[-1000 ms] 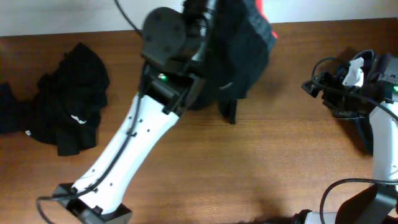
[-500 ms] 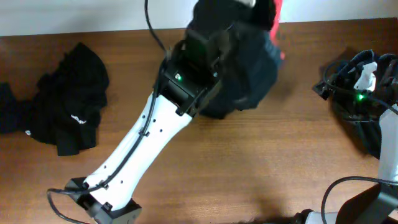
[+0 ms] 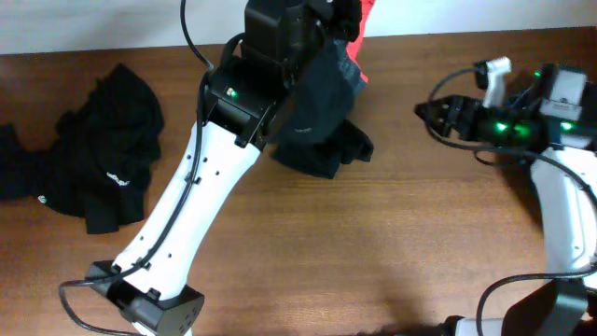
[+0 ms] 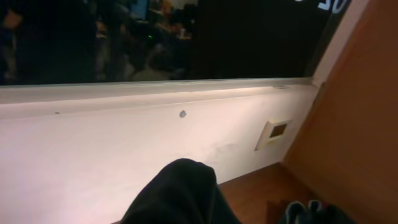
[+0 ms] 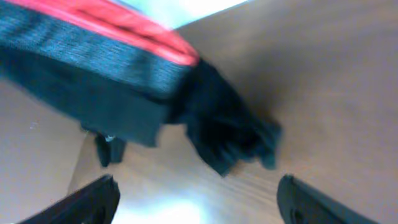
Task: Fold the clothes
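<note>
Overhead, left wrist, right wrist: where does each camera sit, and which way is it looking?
Overhead: above the table, looking down; shows the left arm holding up the black trousers, the right gripper and a pile of clothes.
Left wrist: on the left arm, facing a white wall and dark window; only black cloth shows below, no fingers clearly.
Right wrist: on the right arm, looking across the table at the hanging trousers; its open fingertips in the bottom corners.
Shared: overhead and right wrist both show the trousers' red lining.

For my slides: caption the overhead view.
Left gripper holds black trousers up over the table; right gripper open beside; dark clothes piled left.
</note>
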